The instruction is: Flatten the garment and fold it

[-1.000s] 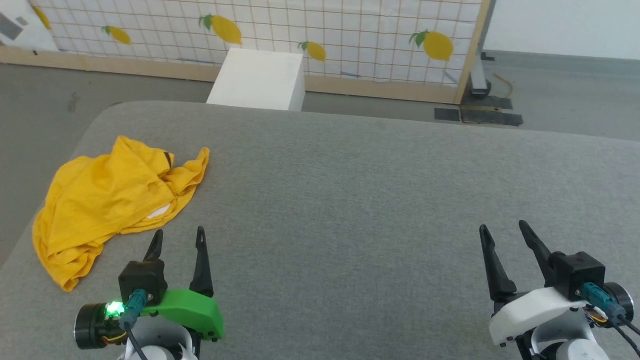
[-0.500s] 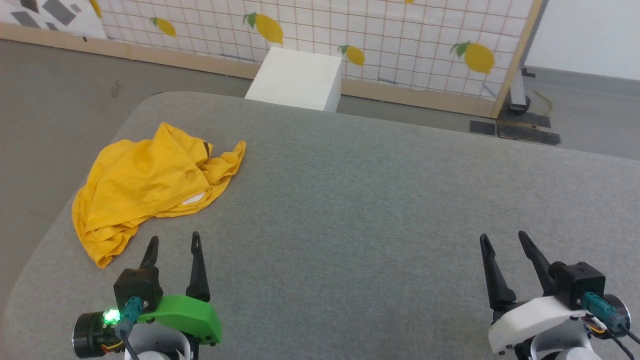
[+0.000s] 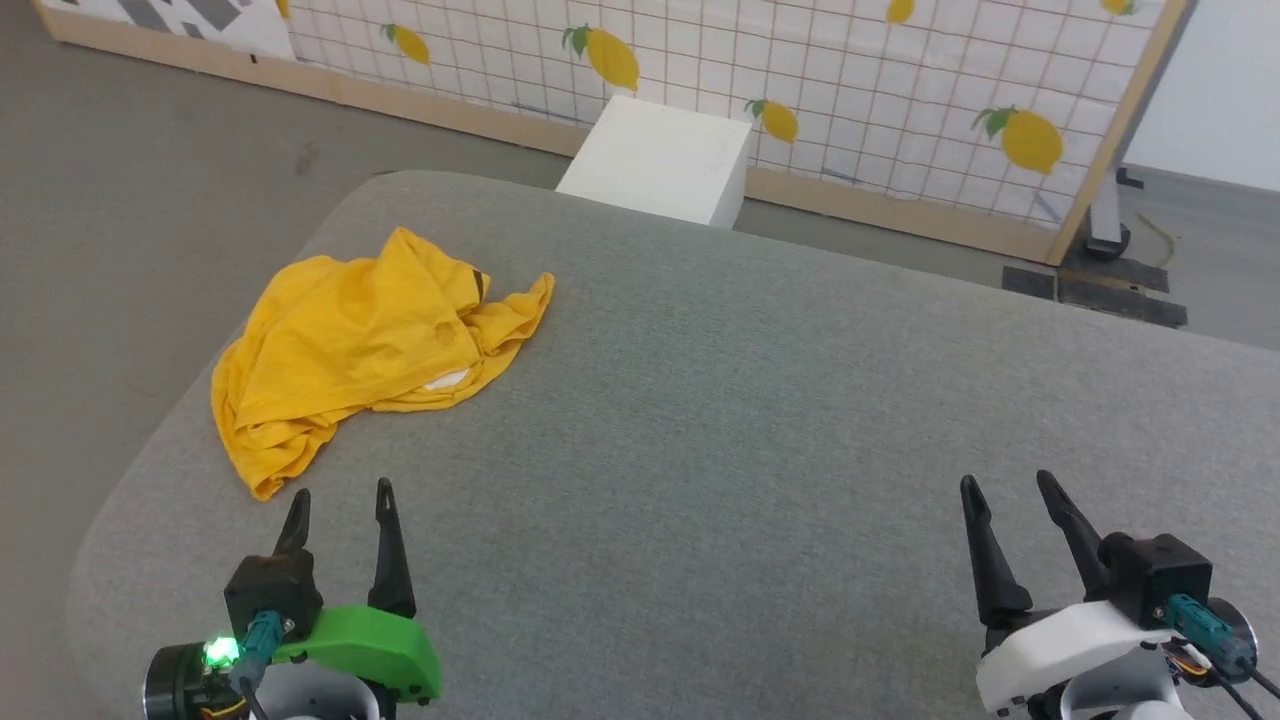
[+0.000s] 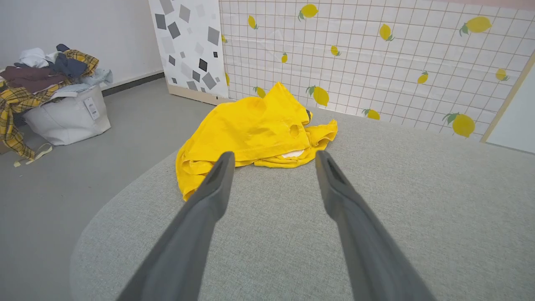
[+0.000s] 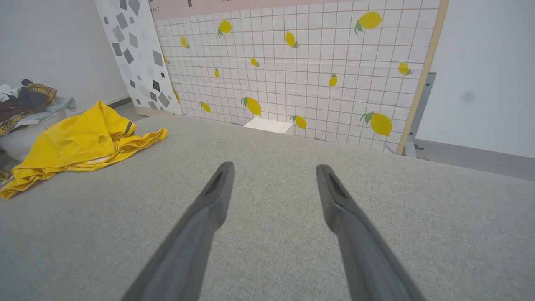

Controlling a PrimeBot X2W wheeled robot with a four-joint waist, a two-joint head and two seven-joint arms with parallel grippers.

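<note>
The garment (image 3: 350, 345) is seen crumpled near the far left corner of the tabletop (image 3: 750, 400), so flattening is judged not yet begun. The left gripper (image 3: 341, 492) is held near its closest edge, the right gripper (image 3: 1006, 482) well apart, both spread and empty; a reach to grasp a cloth edge is called for next.

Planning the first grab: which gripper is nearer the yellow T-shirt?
Left. The left gripper sits open just short of the T-shirt, at its near edge. The right gripper, also open, is far off across the grey surface.
</note>
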